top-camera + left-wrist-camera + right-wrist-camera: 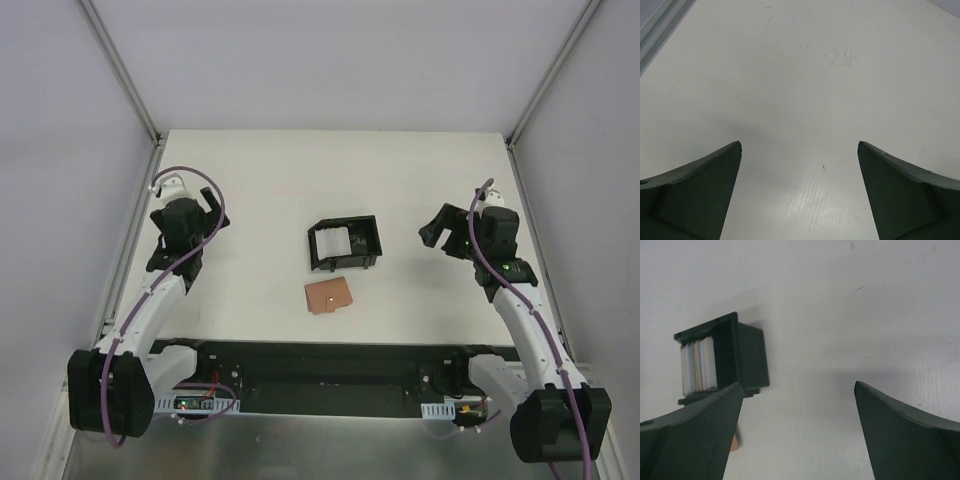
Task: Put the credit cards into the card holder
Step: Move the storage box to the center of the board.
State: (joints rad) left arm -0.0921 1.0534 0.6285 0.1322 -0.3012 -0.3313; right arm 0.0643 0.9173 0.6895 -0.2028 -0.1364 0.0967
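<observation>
The tan card holder (328, 296) lies flat and closed near the table's front centre; in the right wrist view only a sliver of it (737, 443) peeks past my left finger. Just behind it stands a black box frame (362, 240) holding thin pale pieces on edge (697, 365), white, light blue-grey and tan, which look like the credit cards. My right gripper (448, 228) (797, 385) hovers open to the right of the frame, nothing between its fingers. My left gripper (188, 210) (800, 145) is open over bare table at the far left.
The white table (400, 170) is bounded by metal rails, one along its left edge (660, 25), and by pale walls. A black mounting bar (330, 365) with both arm bases runs along the near edge.
</observation>
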